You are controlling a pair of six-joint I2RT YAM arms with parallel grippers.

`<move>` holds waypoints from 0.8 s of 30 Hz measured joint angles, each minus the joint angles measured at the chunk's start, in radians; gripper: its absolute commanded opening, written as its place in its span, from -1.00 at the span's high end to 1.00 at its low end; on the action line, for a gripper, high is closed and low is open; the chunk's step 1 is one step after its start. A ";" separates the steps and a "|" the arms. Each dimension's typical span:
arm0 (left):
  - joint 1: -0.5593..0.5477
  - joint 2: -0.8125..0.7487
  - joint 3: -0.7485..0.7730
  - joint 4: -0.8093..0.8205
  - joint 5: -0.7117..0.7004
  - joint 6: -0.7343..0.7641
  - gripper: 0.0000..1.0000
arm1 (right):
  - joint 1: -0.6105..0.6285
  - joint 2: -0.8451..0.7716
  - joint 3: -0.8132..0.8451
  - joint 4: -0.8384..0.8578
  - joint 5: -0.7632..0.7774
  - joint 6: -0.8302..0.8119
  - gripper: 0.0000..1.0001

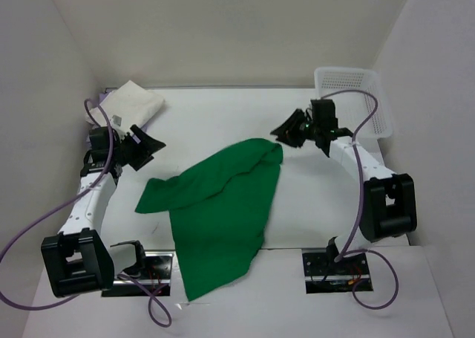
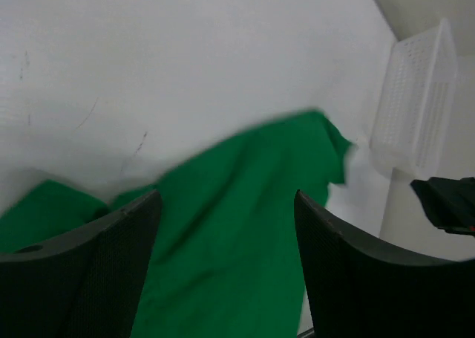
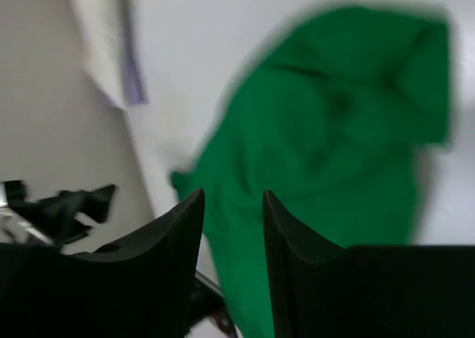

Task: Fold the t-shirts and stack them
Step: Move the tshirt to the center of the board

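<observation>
Green shirt (image 1: 223,212) lies rumpled at bench (image 1: 223,115) centre; cream shirt (image 1: 135,100) sits folded at ten o'clock. I see left pincer (image 1: 152,151) at nine and right pincer (image 1: 284,136) at two, both released.

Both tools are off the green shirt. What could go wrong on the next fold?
1. The green t-shirt lies crumpled and skewed, its near end flat between the two arm bases; a pull could skew it further.
2. Its far corner looks doubled over, so the open right tool may pinch extra layers.
3. The open left tool hovers near the folded cream shirt; a wide swing might knock it.
</observation>
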 measured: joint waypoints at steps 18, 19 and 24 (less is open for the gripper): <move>-0.354 -0.089 -0.219 -0.142 -0.170 -0.049 -0.58 | 0.303 0.008 -0.247 -0.136 0.185 -0.160 -0.01; -0.385 -0.085 -0.219 -0.148 -0.187 -0.054 -0.61 | 0.309 0.029 -0.247 -0.136 0.191 -0.163 -0.04; -0.502 -0.042 -0.215 -0.147 -0.242 -0.076 -0.68 | 0.340 0.107 -0.183 -0.144 0.233 -0.192 -0.14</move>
